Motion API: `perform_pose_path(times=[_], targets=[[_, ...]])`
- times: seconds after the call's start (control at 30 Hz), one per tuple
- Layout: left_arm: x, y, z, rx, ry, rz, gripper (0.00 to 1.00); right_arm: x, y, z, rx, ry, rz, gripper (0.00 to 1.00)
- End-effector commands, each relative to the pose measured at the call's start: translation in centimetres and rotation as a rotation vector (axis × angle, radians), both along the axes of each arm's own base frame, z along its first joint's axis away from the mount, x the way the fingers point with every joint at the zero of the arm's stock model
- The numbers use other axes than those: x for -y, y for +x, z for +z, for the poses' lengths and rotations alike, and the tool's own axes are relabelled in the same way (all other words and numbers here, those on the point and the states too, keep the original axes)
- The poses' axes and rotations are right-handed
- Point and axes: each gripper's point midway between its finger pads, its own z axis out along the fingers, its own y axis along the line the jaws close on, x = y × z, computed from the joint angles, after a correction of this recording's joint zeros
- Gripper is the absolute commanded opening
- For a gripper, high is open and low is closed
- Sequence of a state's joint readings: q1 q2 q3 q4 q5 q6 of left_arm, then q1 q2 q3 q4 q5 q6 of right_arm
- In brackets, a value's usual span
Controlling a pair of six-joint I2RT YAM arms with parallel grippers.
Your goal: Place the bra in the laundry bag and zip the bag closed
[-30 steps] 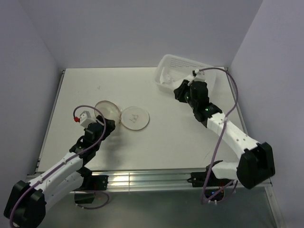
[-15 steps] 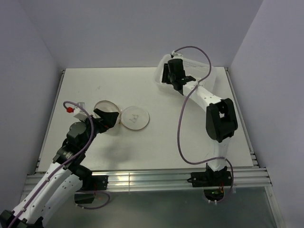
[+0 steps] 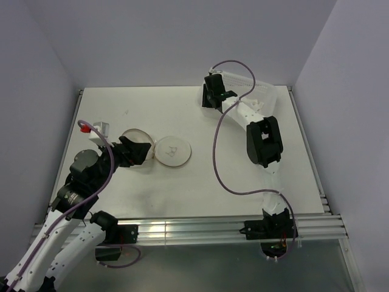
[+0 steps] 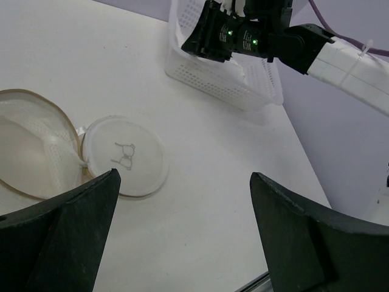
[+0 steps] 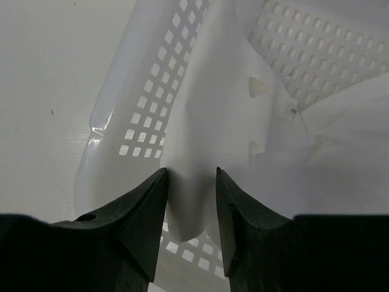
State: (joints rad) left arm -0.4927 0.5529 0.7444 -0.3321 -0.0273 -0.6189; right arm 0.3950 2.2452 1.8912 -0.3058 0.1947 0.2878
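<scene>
The bag (image 3: 135,146) lies left on the table (image 3: 152,115), lid (image 3: 172,152) just right. The basket (image 4: 225,91), far right, holds the bra (image 5: 206,121).

On my left wrist feed, the frame edge cut off the laundry bag (image 4: 30,146). From above, the right gripper (image 3: 209,102) hid the basket's (image 3: 267,97) inside. The bra (image 5: 209,115) ran off the top of my right wrist feed.

Bright, even light; soft shadows; sharp.

We see a white mesh laundry bag (image 4: 30,146) rimmed in beige, its lid (image 4: 124,156) bearing a dark bra icon. The basket (image 5: 146,79) is white with rows of square holes; the bra (image 5: 213,103) plain white.
</scene>
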Motion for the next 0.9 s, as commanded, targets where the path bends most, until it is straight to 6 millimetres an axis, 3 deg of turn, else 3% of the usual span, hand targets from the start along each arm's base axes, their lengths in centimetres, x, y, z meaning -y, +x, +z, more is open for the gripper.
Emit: perform_pose_path(times=[0.0,0.03,0.1,0.13,0.27,0.33,0.37,0.4,0.43,0.47,0.53,0.57,0.6,0.67,0.73,0.77,0.83,0.87], targets=[[-0.9,-0.2,-0.4,0.015,0.080,0.014,0.94,-0.2,1.2,1.6,0.034,-0.016,-0.014,0.44],[-0.9,-0.2,-0.5,0.015,0.081,0.012,0.94,0.0,1.3,1.4,0.032,-0.020,-0.023,0.29],[-0.8,-0.1,-1.3,0.011,0.089,0.009,0.94,0.8,1.5,2.3,0.062,-0.031,-0.066,0.14],[-0.7,0.0,-1.4,0.010,0.094,0.005,0.94,0.7,1.9,3.5,0.109,-0.007,-0.084,0.00],[-0.8,0.2,-1.5,0.005,0.113,0.010,0.94,2.2,1.6,10.4,0.305,0.079,-0.153,0.00],[-1.0,0.4,-1.5,0.004,0.118,0.020,0.93,3.5,0.2,15.2,0.439,0.136,-0.207,0.00],[-1.3,0.5,-1.5,0.002,0.121,0.034,0.93,4.4,-1.5,18.4,0.526,0.179,-0.225,0.00],[-1.5,0.5,-1.5,0.003,0.120,0.043,0.93,5.3,-2.8,19.3,0.539,0.179,-0.245,0.00],[-1.6,0.5,-1.3,0.009,0.116,0.050,0.93,6.2,-3.5,21.7,0.613,0.204,-0.277,0.00],[-1.6,0.5,-1.3,0.014,0.114,0.044,0.93,7.3,-5.8,24.6,0.687,0.242,-0.290,0.00],[-1.5,0.5,-1.3,0.016,0.111,0.038,0.93,8.6,-8.4,27.3,0.757,0.262,-0.308,0.00],[-1.5,0.6,-1.4,0.015,0.113,0.031,0.93,9.9,-11.0,30.8,0.832,0.292,-0.322,0.00],[-1.3,0.5,-1.3,0.015,0.111,0.019,0.93,10.4,-12.4,30.9,0.845,0.281,-0.330,0.00],[-1.6,0.8,-1.5,0.007,0.110,0.030,0.93,11.7,-16.6,34.3,0.943,0.286,-0.337,0.00],[-1.7,0.9,-1.5,0.008,0.101,0.026,0.93,11.7,-19.7,36.2,0.984,0.281,-0.313,0.00],[-1.8,1.0,-1.4,0.015,0.097,0.027,0.93,12.7,-22.3,37.8,1.023,0.303,-0.324,0.00],[-2.1,1.1,-1.3,0.019,0.091,0.033,0.93,12.2,-25.1,38.6,1.037,0.323,-0.288,0.00],[-2.1,1.1,-1.2,0.022,0.090,0.034,0.93,13.2,-27.2,39.3,1.060,0.352,-0.303,0.00]])
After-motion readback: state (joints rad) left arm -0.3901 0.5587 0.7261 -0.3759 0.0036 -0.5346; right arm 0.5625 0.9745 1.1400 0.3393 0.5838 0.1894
